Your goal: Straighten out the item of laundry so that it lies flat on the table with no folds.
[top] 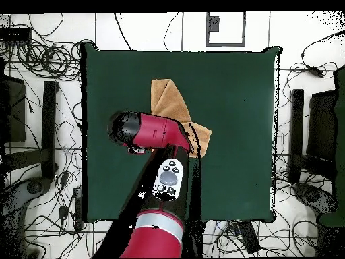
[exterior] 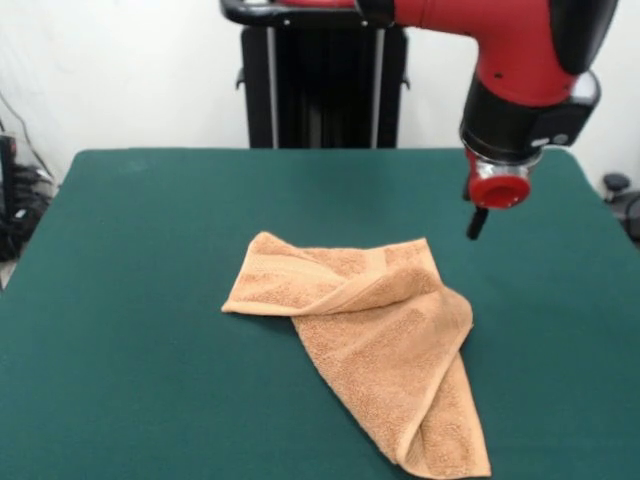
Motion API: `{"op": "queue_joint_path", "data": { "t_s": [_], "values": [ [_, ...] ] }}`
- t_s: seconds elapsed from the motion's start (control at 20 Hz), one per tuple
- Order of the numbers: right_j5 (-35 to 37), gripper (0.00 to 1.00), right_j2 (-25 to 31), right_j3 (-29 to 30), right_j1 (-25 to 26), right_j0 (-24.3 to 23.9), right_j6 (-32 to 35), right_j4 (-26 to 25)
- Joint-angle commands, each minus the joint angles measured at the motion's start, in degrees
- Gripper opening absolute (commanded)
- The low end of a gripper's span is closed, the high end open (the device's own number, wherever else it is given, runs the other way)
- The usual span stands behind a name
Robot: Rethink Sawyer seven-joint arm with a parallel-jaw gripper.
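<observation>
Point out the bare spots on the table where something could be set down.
In the front view, the green table is bare left of the towel to the left edge, and along the far edge behind it. Right of the towel is a narrower strip, crowded by the pincer hanging above it.

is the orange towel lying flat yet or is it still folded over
Still folded. In the front view the towel has one part doubled over another along a diagonal crease, and a narrow tail trails toward the table's near edge.
</observation>
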Motion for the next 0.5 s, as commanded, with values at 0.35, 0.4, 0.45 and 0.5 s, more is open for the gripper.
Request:
{"op": "queue_joint_path", "data": {
  "t_s": [0.35,0.4,0.45,0.5],
  "values": [
    [-7.9,1.00,-4.8,-1.6,8.0,3.1,18.2,5.4],
    [-8.5,1.00,-6.1,-2.5,9.1,4.0,19.9,5.7],
    [-8.8,1.00,-7.2,-3.3,10.0,4.8,20.7,5.8],
    [-9.2,1.00,-8.6,-4.1,10.9,5.6,21.9,6.1]
  ]
}}
